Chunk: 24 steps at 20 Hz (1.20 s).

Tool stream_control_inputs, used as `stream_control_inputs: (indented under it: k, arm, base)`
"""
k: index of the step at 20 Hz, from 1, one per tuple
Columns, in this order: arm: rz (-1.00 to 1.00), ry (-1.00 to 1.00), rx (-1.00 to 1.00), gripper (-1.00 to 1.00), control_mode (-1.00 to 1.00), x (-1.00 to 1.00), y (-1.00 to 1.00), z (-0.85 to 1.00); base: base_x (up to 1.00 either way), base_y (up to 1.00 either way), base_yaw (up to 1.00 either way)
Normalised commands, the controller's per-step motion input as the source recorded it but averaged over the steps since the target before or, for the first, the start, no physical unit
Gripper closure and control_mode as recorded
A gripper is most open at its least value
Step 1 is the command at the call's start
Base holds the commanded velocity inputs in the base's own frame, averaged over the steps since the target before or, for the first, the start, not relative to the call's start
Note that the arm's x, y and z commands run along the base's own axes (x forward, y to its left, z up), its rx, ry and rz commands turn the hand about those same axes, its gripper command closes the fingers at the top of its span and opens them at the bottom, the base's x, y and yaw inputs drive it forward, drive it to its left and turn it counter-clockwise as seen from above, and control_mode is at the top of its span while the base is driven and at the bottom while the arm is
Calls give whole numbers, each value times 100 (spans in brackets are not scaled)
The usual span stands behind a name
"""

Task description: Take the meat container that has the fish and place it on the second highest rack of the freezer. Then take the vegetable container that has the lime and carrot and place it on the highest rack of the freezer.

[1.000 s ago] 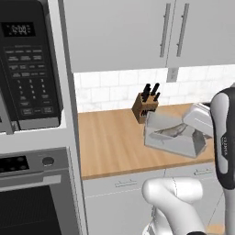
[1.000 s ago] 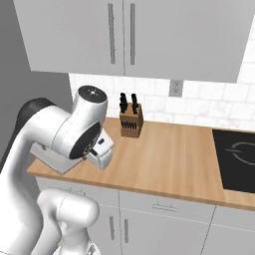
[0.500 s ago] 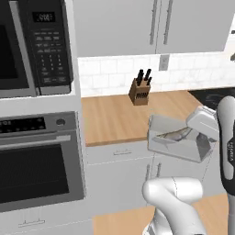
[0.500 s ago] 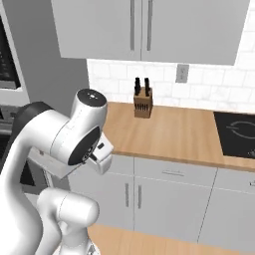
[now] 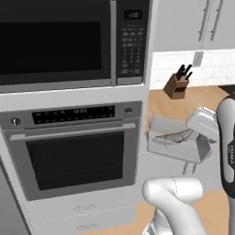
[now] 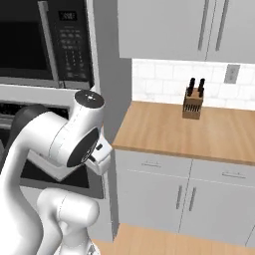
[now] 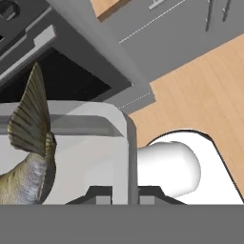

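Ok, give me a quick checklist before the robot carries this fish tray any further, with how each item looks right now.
1. Gripper shut on the tray wall: ok.
2. Fish lying inside the tray: ok.
3. Tray held level in the left base view: not ok, it is tilted.
4. Tray clear of the oven front: ok, a gap shows.
5. Freezer and its shelves ahead: cannot tell.
6. Knife block standing apart on the counter, out of the way: ok.

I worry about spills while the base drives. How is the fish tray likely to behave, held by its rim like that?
The tray looks rigid, so it probably won't sag. The tool is shut on one wall, so it may tilt. The fish lies loose and might slide.
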Motion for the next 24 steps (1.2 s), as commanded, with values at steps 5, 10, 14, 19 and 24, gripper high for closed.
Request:
stream_control_inputs:
  k: [5, 10, 14, 19, 24]
  arm:
    - [0, 0, 0, 100, 100, 0, 0, 0]
    - [0, 0, 0, 100, 100, 0, 0, 0]
    - [0, 0, 0, 100, 100, 0, 0, 0]
    - [0, 0, 0, 100, 100, 0, 0, 0]
    - [0, 0, 0, 100, 100, 0, 0, 0]
  base:
    - [-30, 100, 0]
    - [-31, 100, 0]
    - [-17, 100, 0]
    - [-12, 100, 0]
    - [-7, 100, 0]
